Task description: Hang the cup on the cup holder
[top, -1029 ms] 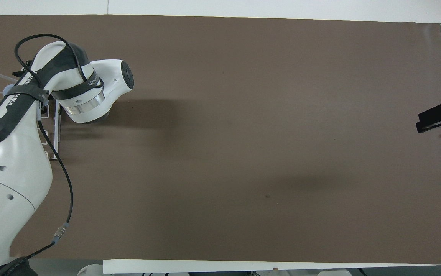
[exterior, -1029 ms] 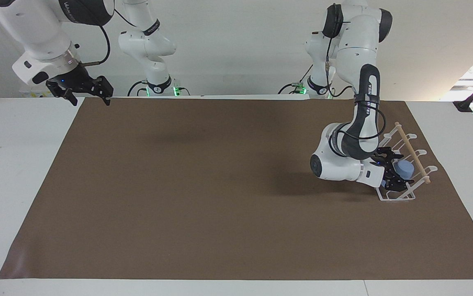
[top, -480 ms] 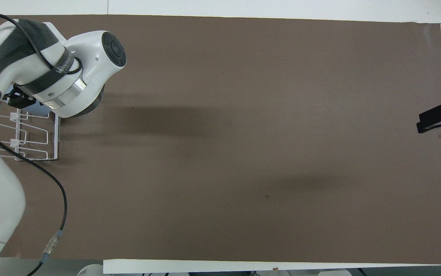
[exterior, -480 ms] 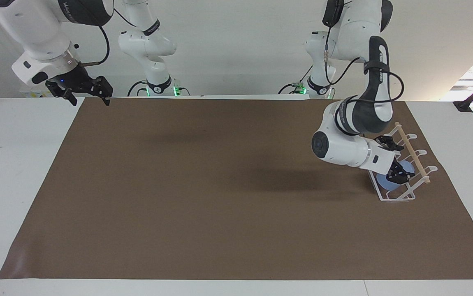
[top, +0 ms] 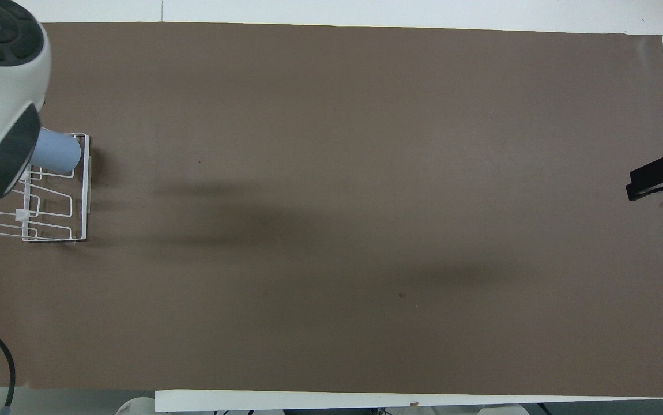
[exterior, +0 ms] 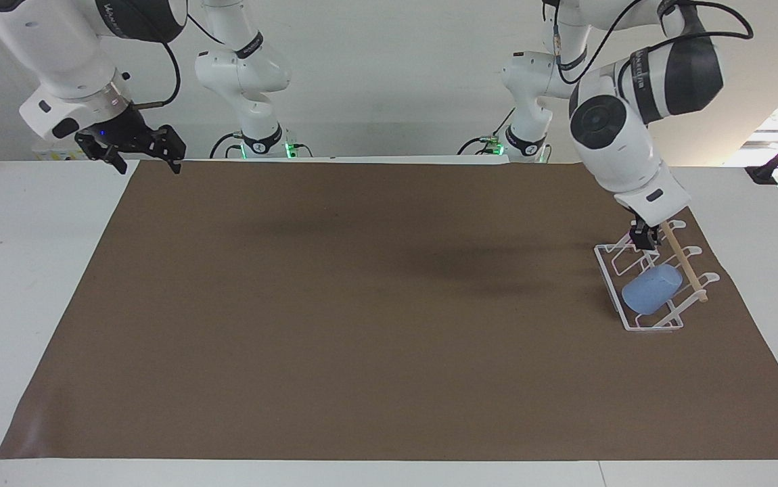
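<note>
The light-blue cup (exterior: 649, 289) sits slanted on the prong of the white wire cup holder (exterior: 607, 269) that is farthest from the robots. Nothing grips it. The cup also shows in the overhead view (top: 57, 153), on the cup holder (top: 81, 196). My left gripper (exterior: 643, 238) is open and empty. It hangs in the air over the holder's end farthest from the robots, beside the wooden dowel (exterior: 683, 264). In the overhead view the left arm's body hides it. My right gripper (exterior: 139, 152) is open and empty and waits over the middle of the mat's edge at the right arm's end; the overhead view shows it too (top: 657, 176).
A brown mat (exterior: 362, 304) covers most of the white table (exterior: 24, 270). The cup holder stands on the mat at the left arm's end. The left arm's bulky wrist (exterior: 622, 149) hangs high above the holder.
The left gripper let go of the cup on the prong, then rose and drew back toward the robots. The cup stays on the holder. The right arm has not moved.
</note>
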You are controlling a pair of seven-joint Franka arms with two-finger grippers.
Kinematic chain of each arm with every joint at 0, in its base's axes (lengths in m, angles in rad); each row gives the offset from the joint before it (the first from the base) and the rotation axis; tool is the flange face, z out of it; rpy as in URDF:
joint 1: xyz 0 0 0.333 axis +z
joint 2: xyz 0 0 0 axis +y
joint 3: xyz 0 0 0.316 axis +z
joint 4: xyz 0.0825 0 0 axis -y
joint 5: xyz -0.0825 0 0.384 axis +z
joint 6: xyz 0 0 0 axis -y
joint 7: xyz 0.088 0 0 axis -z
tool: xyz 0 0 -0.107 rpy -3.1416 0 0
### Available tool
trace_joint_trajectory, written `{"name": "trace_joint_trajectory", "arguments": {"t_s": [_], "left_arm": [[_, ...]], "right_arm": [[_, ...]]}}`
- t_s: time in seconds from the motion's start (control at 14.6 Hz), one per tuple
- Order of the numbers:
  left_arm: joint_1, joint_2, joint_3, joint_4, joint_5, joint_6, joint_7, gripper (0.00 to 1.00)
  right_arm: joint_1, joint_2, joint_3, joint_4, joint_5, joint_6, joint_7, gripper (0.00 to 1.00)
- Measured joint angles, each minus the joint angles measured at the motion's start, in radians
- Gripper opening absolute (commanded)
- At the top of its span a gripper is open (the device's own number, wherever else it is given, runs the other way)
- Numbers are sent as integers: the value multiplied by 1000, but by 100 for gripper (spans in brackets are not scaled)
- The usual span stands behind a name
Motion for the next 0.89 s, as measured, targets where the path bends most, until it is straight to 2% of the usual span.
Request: {"name": "trace_joint_trajectory", "arguments": {"t_s": [0.41, 0.89], "left_arm": [[118, -88, 8, -1, -235, 4, 444, 100], [169, -156, 6, 1, -447, -32, 957, 100]], "right_arm": [[0, 0, 0, 0, 0, 0, 0, 99], [0, 0, 0, 0, 0, 0, 0, 99]]}}
